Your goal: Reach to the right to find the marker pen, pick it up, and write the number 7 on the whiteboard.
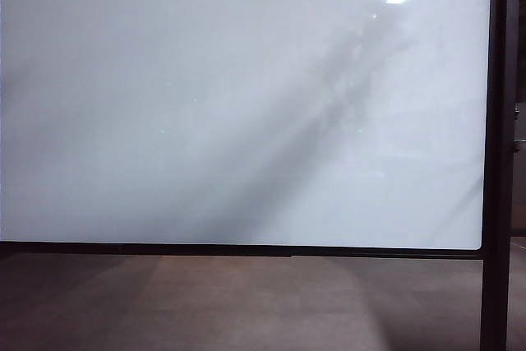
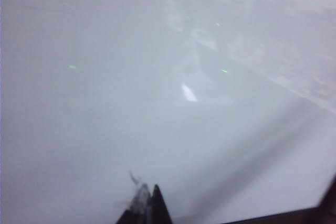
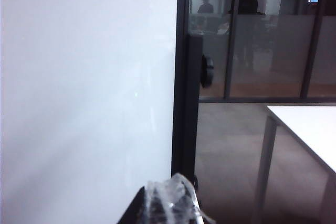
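The whiteboard (image 1: 238,104) fills most of the exterior view, glossy white with a thin black frame and a black upright post (image 1: 499,154) at its right edge. No writing shows on it. The marker pen is out of view. Neither arm appears in the exterior view. In the left wrist view my left gripper (image 2: 148,192) points at the whiteboard (image 2: 105,103), its dark fingertips pressed together with nothing between them. In the right wrist view my right gripper (image 3: 170,190), wrapped in clear tape, is shut and empty, close to the whiteboard (image 3: 84,77) near its post (image 3: 186,103).
Brown floor (image 1: 246,302) lies below the board. Right of the post, the right wrist view shows a white table (image 3: 310,129) with a metal leg (image 3: 265,161), and glass partitions (image 3: 252,35) behind it.
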Controlling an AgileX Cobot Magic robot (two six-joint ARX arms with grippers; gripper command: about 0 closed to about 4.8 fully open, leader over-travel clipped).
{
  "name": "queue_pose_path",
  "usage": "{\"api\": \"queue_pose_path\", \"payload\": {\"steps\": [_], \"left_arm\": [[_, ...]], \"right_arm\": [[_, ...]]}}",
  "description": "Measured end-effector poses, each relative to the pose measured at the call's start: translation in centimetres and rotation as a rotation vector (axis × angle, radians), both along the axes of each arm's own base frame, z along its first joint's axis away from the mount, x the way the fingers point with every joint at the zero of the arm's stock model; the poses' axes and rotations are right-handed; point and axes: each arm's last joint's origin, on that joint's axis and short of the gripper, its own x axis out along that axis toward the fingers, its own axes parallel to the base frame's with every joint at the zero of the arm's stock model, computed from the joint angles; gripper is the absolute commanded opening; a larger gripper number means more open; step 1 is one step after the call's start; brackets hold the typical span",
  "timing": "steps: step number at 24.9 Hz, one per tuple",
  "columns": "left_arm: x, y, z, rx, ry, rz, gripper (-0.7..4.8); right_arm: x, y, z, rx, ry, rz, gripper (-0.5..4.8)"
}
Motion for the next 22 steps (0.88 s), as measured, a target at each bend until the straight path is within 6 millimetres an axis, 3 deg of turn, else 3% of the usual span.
{"api": "queue_pose_path", "payload": {"steps": [2, 6, 12, 17, 22], "left_arm": [[1.1, -1.1, 1.0, 0.004, 0.018, -0.066, -0.06], [2.7, -4.9, 2.5, 0.048, 0.029, -0.25, -0.06], [1.7, -10.1, 3.3, 0.135, 0.086, -0.386, -0.06], [1.0, -11.0, 3.7, 0.156, 0.094, -0.408, -0.06], [0.9, -10.9, 4.0, 0.15, 0.083, -0.409, -0.06]], "right_arm": [[1.6, 0.1, 0.8, 0.003, -0.033, 0.0, -0.06], [4.7, -0.1, -0.4, -0.01, 0.012, 0.014, -0.06], [7.4, -1.9, -2.5, -0.024, 0.119, 0.026, -0.06], [9.2, -4.3, -3.9, -0.017, 0.162, -0.025, -0.06], [10.3, -5.3, -5.7, -0.024, 0.127, 0.009, -0.06]]}}
